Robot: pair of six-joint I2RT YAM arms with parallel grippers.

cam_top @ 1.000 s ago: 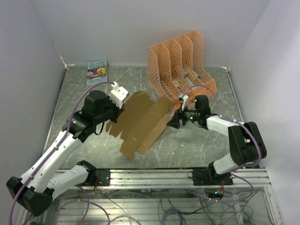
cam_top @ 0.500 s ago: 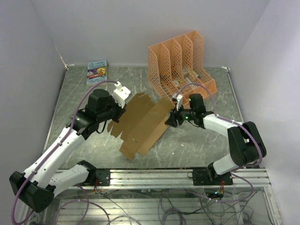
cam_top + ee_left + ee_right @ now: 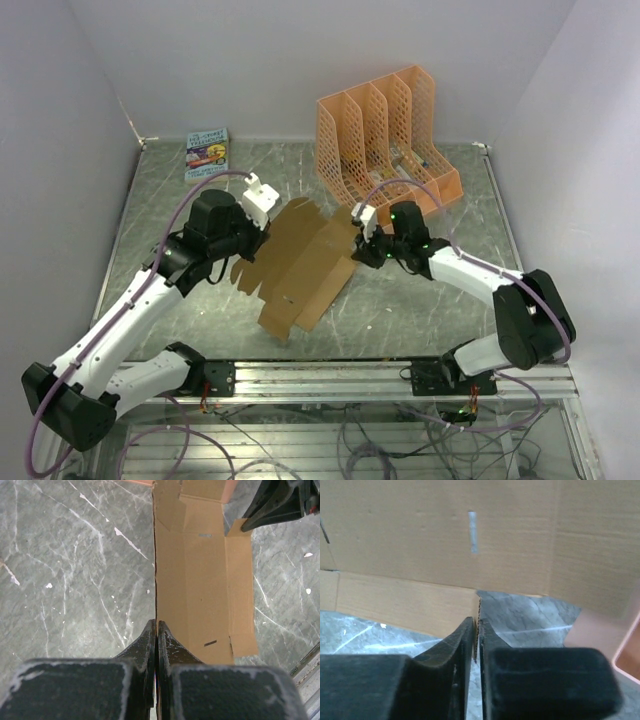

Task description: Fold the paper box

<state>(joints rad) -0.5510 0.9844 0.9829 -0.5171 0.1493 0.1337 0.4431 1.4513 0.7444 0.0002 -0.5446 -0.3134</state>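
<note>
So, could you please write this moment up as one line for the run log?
paper box: unfolded sheet, not yet folded | left gripper: shut on paper box's edge | right gripper: shut on opposite flap

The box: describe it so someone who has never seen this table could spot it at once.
On the grey marbled table, look beside the orange rack. The box is the unfolded tan cardboard sheet with creases and flaps, plain, unlike the printed book.

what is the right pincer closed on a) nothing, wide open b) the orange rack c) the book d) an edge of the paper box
d: the right wrist view shows the right pincer nipping a thin flap edge of the paper box.
</note>
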